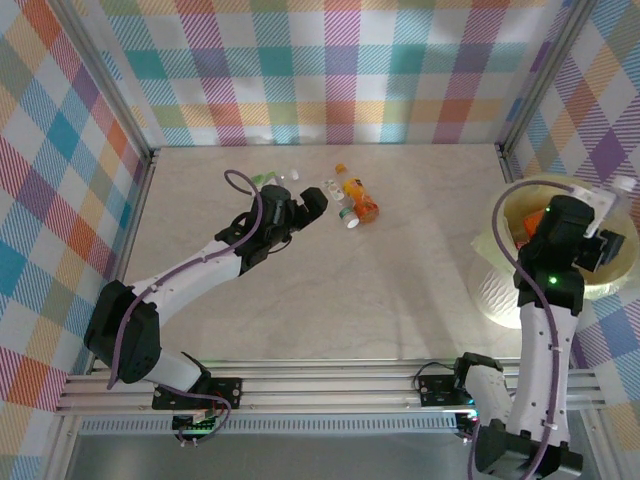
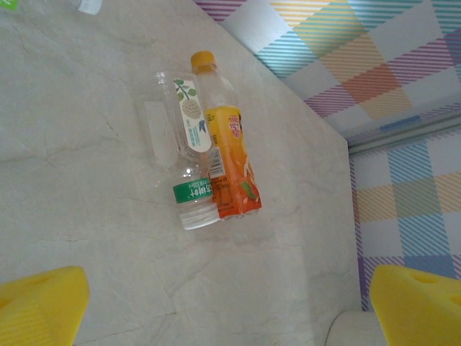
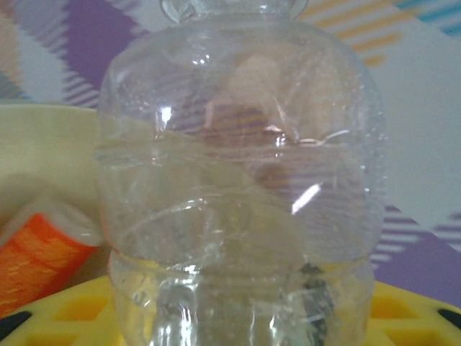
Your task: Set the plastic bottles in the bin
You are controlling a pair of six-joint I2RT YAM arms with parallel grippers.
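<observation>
Bin stands at the right edge of the table, with the right arm poised above it. The right gripper is opening round a clear bottle over the bin, and an orange-labelled bottle lies inside. Mid-table, the left gripper hangs fully open and empty, near an orange bottle and a green-banded bottle that lie side by side, touching.

The risks, on this showing: the clear bottle's capped end looks close to the far rim, toward the wall (seen from above), so a release here could tip it outside the bin. Closing on one of the touching pair could also roll the other away.

The arm hides most of the bin's inside, so its count is unknown. A green-labelled clear bottle lies beyond the left gripper.
</observation>
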